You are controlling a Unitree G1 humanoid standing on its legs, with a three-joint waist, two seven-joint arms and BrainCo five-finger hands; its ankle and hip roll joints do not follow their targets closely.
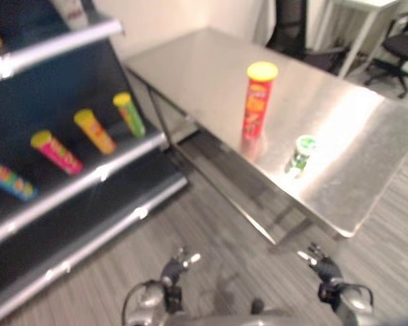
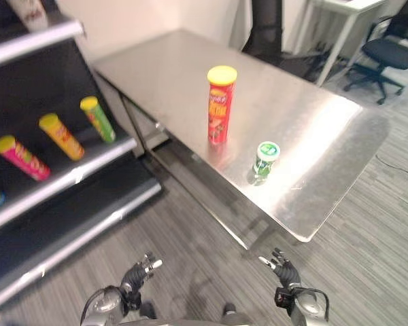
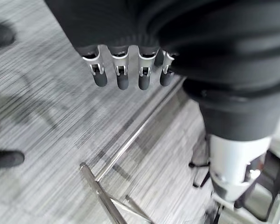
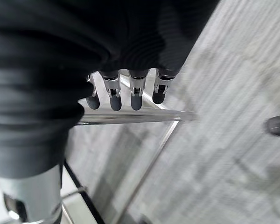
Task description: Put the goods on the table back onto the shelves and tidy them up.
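Observation:
A tall red can with a yellow lid [image 1: 260,100] stands upright near the middle of the steel table [image 1: 204,61]. A short green can with a white lid [image 1: 301,153] stands closer to the table's front edge. Both of my hands hang low over the floor, well short of the table: the left hand [image 1: 174,269] at the bottom left, the right hand [image 1: 324,266] at the bottom right. In the wrist views the left hand's fingers [image 3: 122,74] and the right hand's fingers [image 4: 115,93] are straight and hold nothing.
A dark shelf unit [image 1: 88,180] stands at the left, with several coloured cans [image 1: 94,131] standing on its middle shelf. Grey plank floor lies between shelf and table. Office chairs [image 2: 391,51] and a white desk stand behind the table.

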